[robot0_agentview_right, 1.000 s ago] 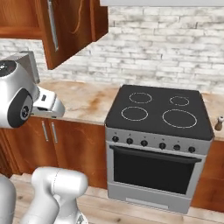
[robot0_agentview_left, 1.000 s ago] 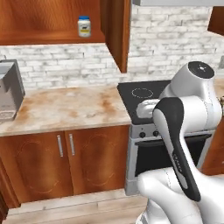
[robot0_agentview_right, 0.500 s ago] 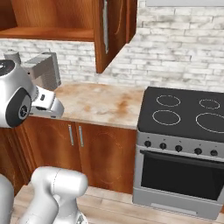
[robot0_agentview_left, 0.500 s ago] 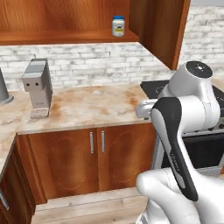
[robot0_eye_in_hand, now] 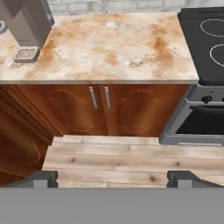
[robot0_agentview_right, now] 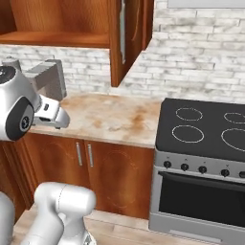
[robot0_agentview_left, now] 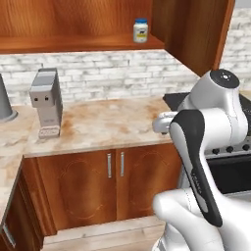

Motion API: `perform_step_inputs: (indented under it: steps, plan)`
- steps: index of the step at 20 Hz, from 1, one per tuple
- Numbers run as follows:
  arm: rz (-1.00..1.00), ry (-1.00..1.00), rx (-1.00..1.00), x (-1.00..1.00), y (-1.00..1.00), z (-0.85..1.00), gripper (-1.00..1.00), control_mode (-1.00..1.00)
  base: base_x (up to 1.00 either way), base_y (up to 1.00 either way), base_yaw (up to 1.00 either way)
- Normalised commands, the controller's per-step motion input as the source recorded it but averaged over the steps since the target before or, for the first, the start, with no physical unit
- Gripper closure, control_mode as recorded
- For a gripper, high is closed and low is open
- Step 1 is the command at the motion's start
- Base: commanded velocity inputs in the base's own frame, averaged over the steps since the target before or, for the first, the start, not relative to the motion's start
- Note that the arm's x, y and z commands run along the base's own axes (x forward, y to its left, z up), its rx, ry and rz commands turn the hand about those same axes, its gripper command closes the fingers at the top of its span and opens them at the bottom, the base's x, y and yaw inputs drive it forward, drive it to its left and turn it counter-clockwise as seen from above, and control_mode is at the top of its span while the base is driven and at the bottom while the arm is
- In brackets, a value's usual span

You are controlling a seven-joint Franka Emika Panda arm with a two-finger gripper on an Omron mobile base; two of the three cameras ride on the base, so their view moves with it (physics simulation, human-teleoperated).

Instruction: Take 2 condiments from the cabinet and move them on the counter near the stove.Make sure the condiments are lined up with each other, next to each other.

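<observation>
A white jar with a blue lid and yellowish label (robot0_agentview_left: 140, 30), one of the condiments, stands on the open plank shelf of the reddish-brown cabinet (robot0_agentview_left: 73, 43). The cabinet door (robot0_agentview_right: 128, 40) hangs open. Below lies the beige blotched counter (robot0_agentview_left: 108, 122) (robot0_eye_in_hand: 113, 48), with the black stove (robot0_agentview_right: 206, 129) (robot0_eye_in_hand: 209, 43) at its right end. My gripper (robot0_eye_in_hand: 113, 178) is open and holds nothing. It hangs in front of the counter's edge and looks down at the base doors and the wooden floor. Its two dark fingertips (robot0_eye_in_hand: 43, 177) stand far apart.
A grey coffee machine (robot0_agentview_left: 46, 103) (robot0_eye_in_hand: 26, 26) stands at the counter's left part, also seen behind my arm (robot0_agentview_right: 50, 79). Wooden base doors with silver handles (robot0_eye_in_hand: 99, 97) sit under the counter. A grey rounded object (robot0_agentview_left: 5, 105) stands at the far left.
The whole picture has slid rightward: the base has driven left along the counter, so the camera moved. The coffee machine and jar now sit further right. The gripper stays open.
</observation>
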Motion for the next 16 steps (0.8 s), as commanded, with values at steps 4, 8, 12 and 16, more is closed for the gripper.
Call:
perform_step_inputs:
  steps: [4, 8, 12, 16]
  plan:
    - [0.00, 0.00, 0.00, 0.00, 0.00, 0.00, -1.00, 1.00, 0.80, 0.13, 0.00]
    - [0.00, 0.00, 0.00, 0.00, 0.00, 0.00, -1.00, 1.00, 0.80, 0.13, -0.01]
    - [0.00, 0.00, 0.00, 0.00, 0.00, 0.00, -1.00, 1.00, 0.63, 0.31, 0.00]
    - [0.00, 0.00, 0.00, 0.00, 0.00, 0.00, -1.00, 1.00, 0.42, 0.25, 0.00]
